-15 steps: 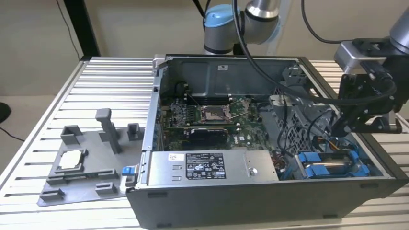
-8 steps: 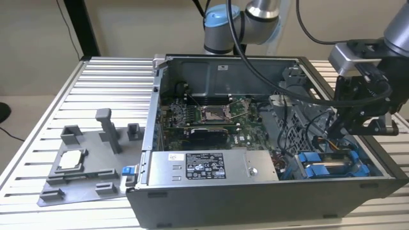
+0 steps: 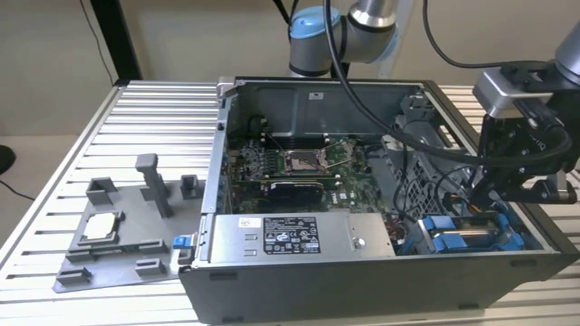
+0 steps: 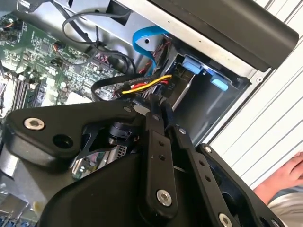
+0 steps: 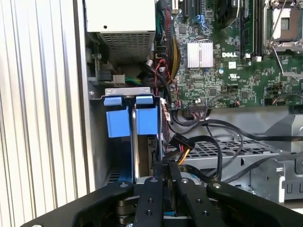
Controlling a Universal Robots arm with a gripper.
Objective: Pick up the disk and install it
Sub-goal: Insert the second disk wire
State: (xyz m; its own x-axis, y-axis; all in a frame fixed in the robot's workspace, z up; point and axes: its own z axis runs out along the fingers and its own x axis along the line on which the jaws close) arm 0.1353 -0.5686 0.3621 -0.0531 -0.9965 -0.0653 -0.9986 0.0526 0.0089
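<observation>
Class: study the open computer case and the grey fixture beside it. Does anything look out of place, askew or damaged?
Nothing stands out. The disk sits squarely in its bay inside the computer case, its blue carrier level, with the end effector just above it. No damage shows.

A: Light?
B: Even, soft indoor light in the exterior view. The slatted surface (image 3: 154,122) is bright; the computer case (image 3: 363,278) is dim inside, its front wall dark.
A: Glare?
B: The surface slats (image 5: 42,94) wash out pale in the first wrist view.
A: Focus?
B: The gripper (image 4: 158,111) body is close, dark and soft in the second wrist view; the motherboard (image 5: 227,61) is sharp.
</observation>
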